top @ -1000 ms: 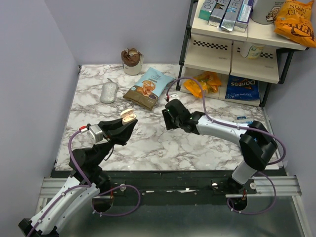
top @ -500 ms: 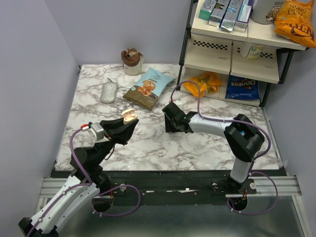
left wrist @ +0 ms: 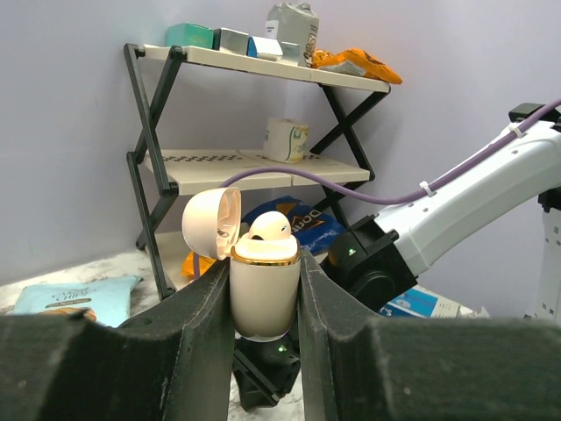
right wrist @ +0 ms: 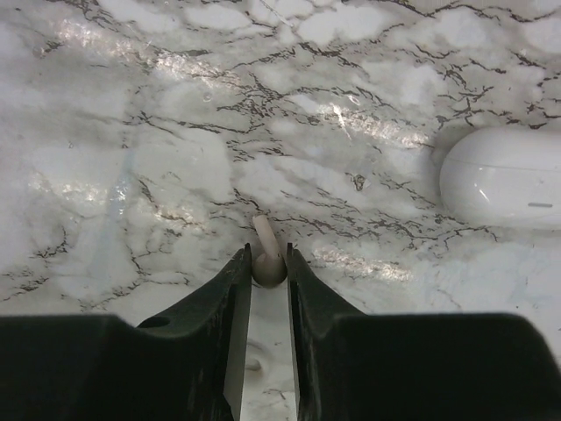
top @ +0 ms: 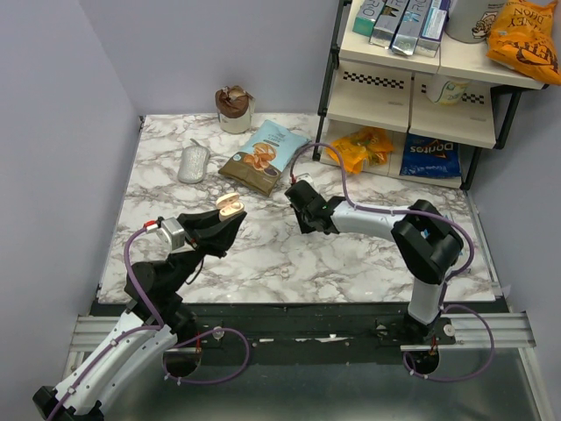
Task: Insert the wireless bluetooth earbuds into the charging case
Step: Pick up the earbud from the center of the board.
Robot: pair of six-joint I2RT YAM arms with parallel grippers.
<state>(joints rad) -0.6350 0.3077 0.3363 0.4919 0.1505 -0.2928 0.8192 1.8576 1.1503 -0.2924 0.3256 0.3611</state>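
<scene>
My left gripper (top: pixel 230 213) is shut on the cream charging case (left wrist: pixel 265 294) and holds it upright above the table at front left. Its lid (left wrist: pixel 210 222) is open and one white earbud (left wrist: pixel 268 227) sits in the top. The case shows small in the top view (top: pixel 230 207). My right gripper (right wrist: pixel 267 256) is shut on the second earbud (right wrist: pixel 266 248), stem pointing away, close over the marble. In the top view the right gripper (top: pixel 302 210) is near mid-table, right of the case; the earbud is hidden there.
A white rounded object (right wrist: pixel 504 180) lies on the marble right of my right gripper. A grey mouse-like object (top: pixel 193 163), a snack bag (top: pixel 263 156) and a brown-topped cup (top: pixel 234 109) lie at the back. A black shelf rack (top: pixel 421 79) stands at back right.
My right gripper has moved down towards the marble while its elbow folded in towards the middle. The left gripper and case have stayed put.
</scene>
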